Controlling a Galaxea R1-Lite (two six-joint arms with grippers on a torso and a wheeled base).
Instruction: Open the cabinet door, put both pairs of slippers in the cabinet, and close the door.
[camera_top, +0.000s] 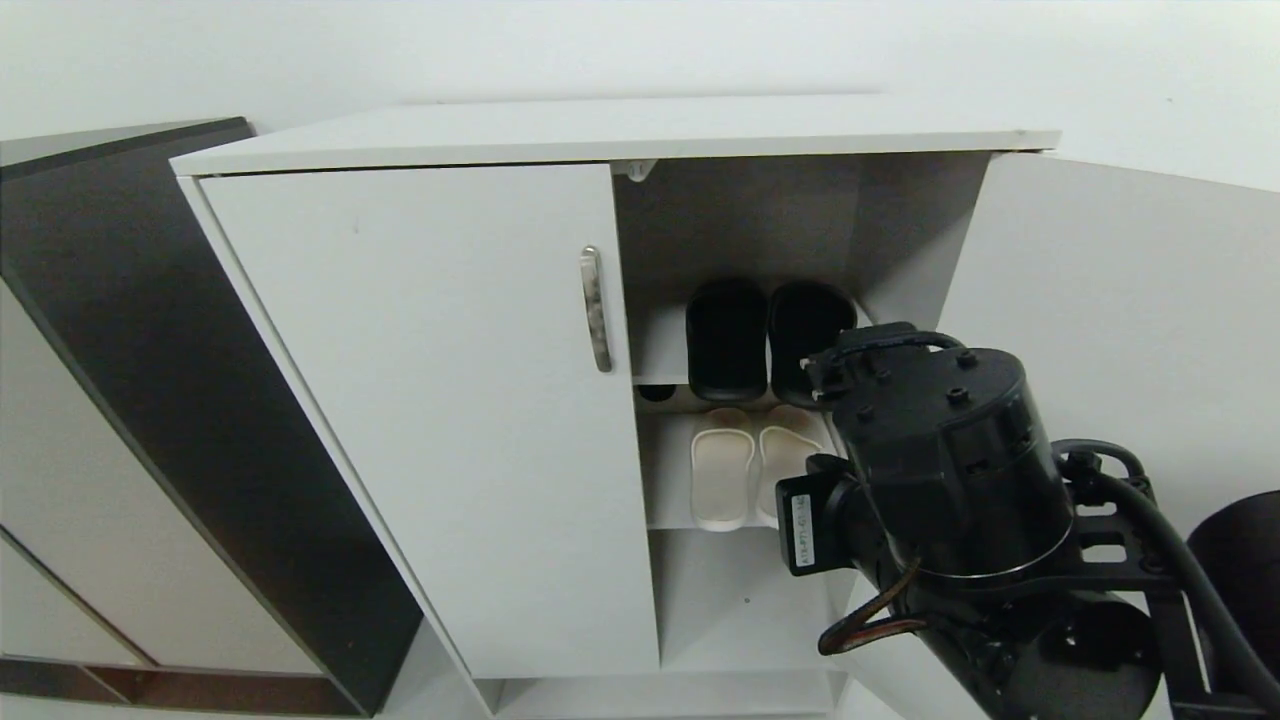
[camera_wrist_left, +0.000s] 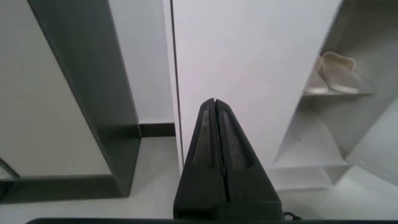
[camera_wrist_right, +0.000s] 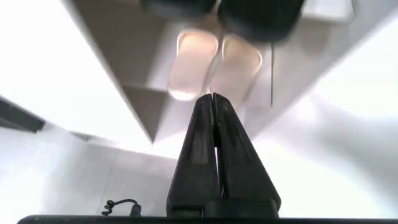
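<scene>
The white cabinet (camera_top: 620, 130) has its right door (camera_top: 1120, 330) swung open and its left door (camera_top: 430, 400) closed. A black pair of slippers (camera_top: 765, 340) rests on the upper shelf, and a cream pair of slippers (camera_top: 745, 465) on the shelf below. The cream pair (camera_wrist_right: 214, 62) lies just beyond my right gripper (camera_wrist_right: 215, 99), which is shut with nothing in it; the black pair (camera_wrist_right: 258, 15) sits above. My left gripper (camera_wrist_left: 215, 106) is shut and holds nothing, low in front of the closed left door (camera_wrist_left: 255, 68). The cream pair (camera_wrist_left: 336, 71) shows to one side.
A metal handle (camera_top: 595, 310) runs down the left door's inner edge. A dark grey panel (camera_top: 150, 380) stands to the cabinet's left. My right arm (camera_top: 950, 500) fills the space before the open compartment. A bare bottom shelf (camera_top: 740, 600) lies under the cream pair.
</scene>
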